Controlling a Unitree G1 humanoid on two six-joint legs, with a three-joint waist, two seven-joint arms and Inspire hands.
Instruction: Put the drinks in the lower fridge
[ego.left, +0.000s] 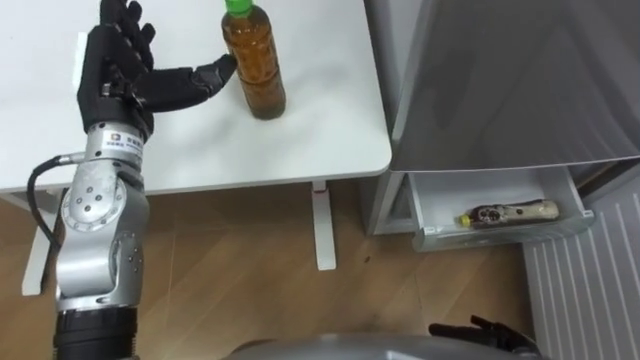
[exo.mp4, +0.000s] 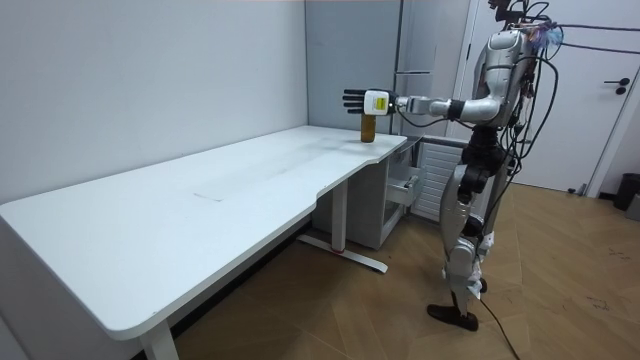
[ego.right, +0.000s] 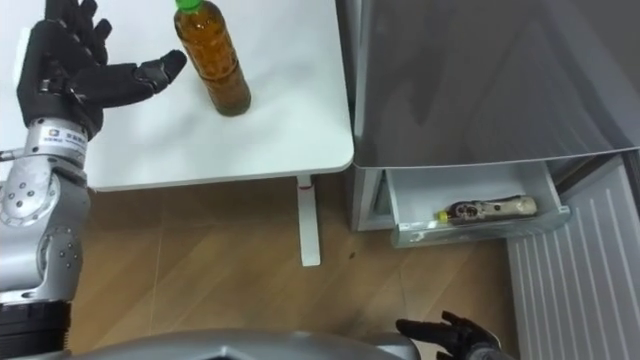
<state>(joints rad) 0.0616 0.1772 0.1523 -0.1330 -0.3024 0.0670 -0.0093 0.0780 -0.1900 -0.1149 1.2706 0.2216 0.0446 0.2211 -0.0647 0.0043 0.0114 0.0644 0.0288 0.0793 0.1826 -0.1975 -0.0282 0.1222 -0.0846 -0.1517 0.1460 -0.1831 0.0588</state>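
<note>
On white table (ego.left: 300, 130) near fridge (ego.left: 500, 80): bottle (ego.left: 255, 65) upright, left hand (ego.left: 125, 75) spread beside.

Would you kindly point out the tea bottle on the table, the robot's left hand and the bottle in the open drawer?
tea bottle (ego.left: 256, 75): left eye view, amber body.
left hand (ego.left: 116, 82): left eye view, its middle.
bottle in the drawer (ego.left: 510, 213): left eye view, mid-body.

Tea bottle (ego.left: 254, 62) upright on table (ego.left: 330, 120) — second bottle (ego.left: 508, 213), apparently, lying in drawer (ego.left: 437, 200).
</note>
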